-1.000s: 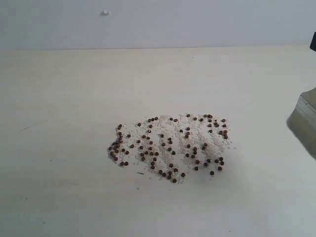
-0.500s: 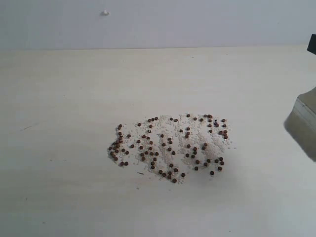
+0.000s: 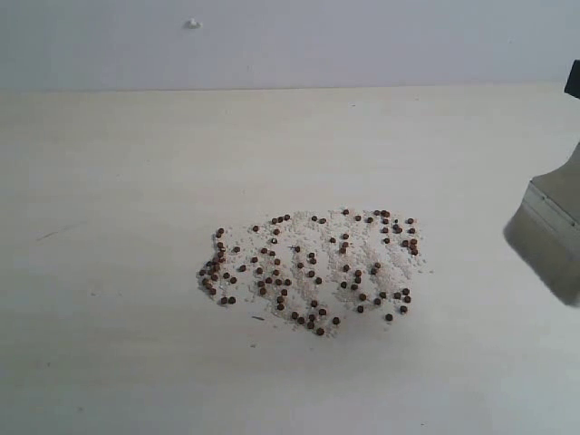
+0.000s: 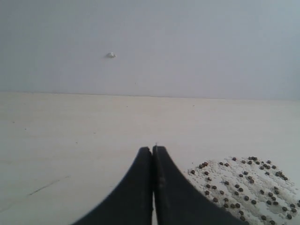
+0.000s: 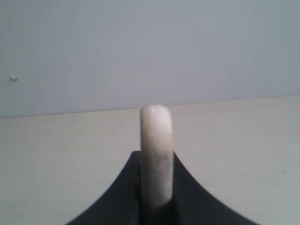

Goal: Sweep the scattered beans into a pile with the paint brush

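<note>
In the exterior view the beans [image 3: 308,267] lie in a loose, wide patch near the middle of the pale surface [image 3: 118,362], mixed with fine whitish grains. The paint brush [image 3: 546,237] is at the right edge, well apart from the beans. Only its metal ferrule, the bristles and the lower part of the handle show; the rest of the handle is cut off by the edge of the picture. The long axis is tilted, with the bristles pointing down and toward the left, to the side of the beans. I cannot tell whether the bristle tips touch the surface. A small black part [image 3: 574,78] above the brush is also cut off, and too little of it shows to say what it is. Neither pair of jaws can be seen here.

In the left wrist view the left jaws are pressed together with nothing between them. They are over bare surface, and part of the bean patch shows just beside them, cut by the picture's border.

In the right wrist view the right jaws are clamped on the cream handle of the paint brush. The handle is seen edge-on, so it looks narrow, and its rounded end points away from the jaws. The ferrule and bristles are hidden behind the jaws.
</note>
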`<state>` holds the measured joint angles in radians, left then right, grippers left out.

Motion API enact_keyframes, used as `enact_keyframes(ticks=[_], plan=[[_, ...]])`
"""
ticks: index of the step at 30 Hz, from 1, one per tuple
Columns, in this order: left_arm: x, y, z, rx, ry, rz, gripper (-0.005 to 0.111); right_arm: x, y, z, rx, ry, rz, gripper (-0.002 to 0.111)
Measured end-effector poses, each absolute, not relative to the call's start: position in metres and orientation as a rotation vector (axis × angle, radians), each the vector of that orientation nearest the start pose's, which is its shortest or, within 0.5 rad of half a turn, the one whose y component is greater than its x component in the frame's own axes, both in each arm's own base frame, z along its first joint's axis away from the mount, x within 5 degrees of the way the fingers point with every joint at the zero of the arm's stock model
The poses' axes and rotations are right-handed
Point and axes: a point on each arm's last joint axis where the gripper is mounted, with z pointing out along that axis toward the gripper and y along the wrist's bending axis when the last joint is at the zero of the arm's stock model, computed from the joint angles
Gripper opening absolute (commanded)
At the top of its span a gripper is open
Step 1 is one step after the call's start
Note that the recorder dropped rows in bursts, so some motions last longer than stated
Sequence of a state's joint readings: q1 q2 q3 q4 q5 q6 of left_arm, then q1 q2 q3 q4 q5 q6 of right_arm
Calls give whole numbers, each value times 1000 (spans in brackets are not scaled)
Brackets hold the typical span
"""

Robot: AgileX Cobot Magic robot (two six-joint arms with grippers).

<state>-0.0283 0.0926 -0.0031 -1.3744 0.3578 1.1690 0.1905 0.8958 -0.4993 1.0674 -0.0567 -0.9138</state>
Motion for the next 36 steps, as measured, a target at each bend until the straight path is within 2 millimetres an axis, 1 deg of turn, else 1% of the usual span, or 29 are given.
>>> enact_keyframes(ticks=[8, 16, 19, 23, 26, 30, 36], plan=[[57, -33, 203, 134, 1656, -456, 0, 167, 32, 302, -26, 1787, 242, 0], [57, -33, 203, 134, 1656, -456, 0, 165, 31, 303, -20, 1777, 251, 0], [57, -33, 203, 137, 1656, -453, 0, 165, 29, 305, 60, 1761, 277, 0], [57, -33, 203, 137, 1656, -453, 0, 167, 25, 309, 200, 1697, 339, 0], [58, -33, 203, 135, 1655, -452, 0, 168, 25, 315, 241, 1632, 399, 0], [58, -33, 203, 135, 1655, -452, 0, 168, 29, 318, 202, 1607, 425, 0], [58, -33, 203, 135, 1655, -452, 0, 167, 30, 317, 144, 1624, 385, 0]])
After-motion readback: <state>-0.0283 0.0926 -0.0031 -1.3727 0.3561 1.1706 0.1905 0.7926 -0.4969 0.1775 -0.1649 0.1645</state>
